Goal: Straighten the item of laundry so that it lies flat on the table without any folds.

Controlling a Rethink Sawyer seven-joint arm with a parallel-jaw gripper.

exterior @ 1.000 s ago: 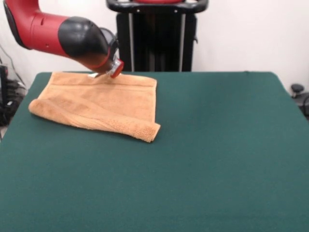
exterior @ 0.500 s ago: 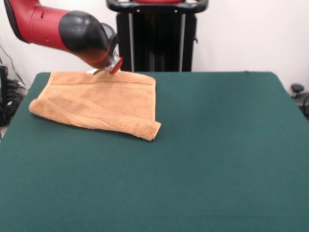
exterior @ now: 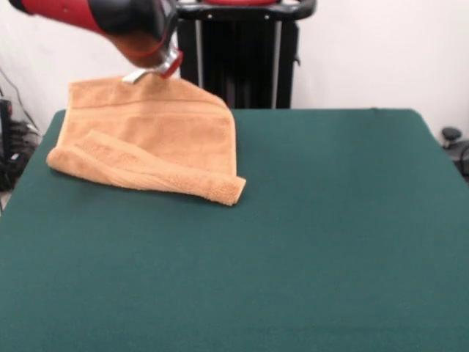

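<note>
Towel: small, orange-tan terry cloth, placed at the far left part of the surface as seen from the front. Condition: not flat. The far hemmed edge is raised off the surface, peaking where the gripper meets it and sloping down to either side; a woven band runs across the cloth just below that raised edge. The near edge lies on the surface as a thick rolled fold, running from the left end diagonally to a blunt corner at the right, nearest the middle of the surface. The cloth between the raised edge and the fold slopes upward and looks smooth.

Gripper: at the end of a red and black arm entering from the upper left; a red-rimmed tip and a pale metal part touch the top edge of the towel. It is clenched on the towel's far hem, the cloth hanging from it.

Surface: large, rectangular, covered in dark green felt-like cloth; bare to the right of and in front of the towel.

Background: black upright stand behind the far edge of the surface, against a white wall.
</note>
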